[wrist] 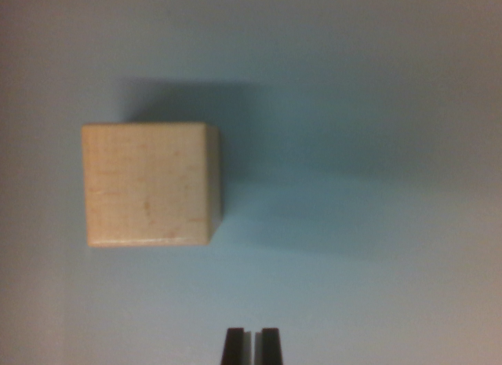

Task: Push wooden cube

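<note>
Wrist view. A wooden cube [149, 184] is seen left of centre on a plain pale blue-grey surface [376, 82], its light-grained top face turned to the camera and a narrow side face visible along its right. No edge or corner of the surface is shown. A soft shadow is cast up and to the right. At bottom centre, the gripper [252, 345] is noted apart from the cube, its dark jaws set narrow, a thin gap between them, nothing held.
</note>
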You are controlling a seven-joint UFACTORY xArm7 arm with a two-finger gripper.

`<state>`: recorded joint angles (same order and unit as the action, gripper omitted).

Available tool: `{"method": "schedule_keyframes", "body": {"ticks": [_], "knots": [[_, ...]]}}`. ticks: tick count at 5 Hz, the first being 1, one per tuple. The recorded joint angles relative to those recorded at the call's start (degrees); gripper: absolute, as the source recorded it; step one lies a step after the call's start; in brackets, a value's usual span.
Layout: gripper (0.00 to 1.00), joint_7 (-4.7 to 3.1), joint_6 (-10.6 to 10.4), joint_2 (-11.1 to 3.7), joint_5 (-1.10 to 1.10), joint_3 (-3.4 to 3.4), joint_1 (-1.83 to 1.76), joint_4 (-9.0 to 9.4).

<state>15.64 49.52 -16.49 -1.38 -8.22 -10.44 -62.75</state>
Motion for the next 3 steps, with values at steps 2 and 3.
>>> {"method": "schedule_keyframes", "body": {"ticks": [2, 3], "knots": [[0.00, 0.83, -1.99, -0.84, -0.19, -0.49, -0.55, 1.24], [0.00, 0.83, -1.99, -0.84, -0.19, -0.49, -0.55, 1.24]]}}
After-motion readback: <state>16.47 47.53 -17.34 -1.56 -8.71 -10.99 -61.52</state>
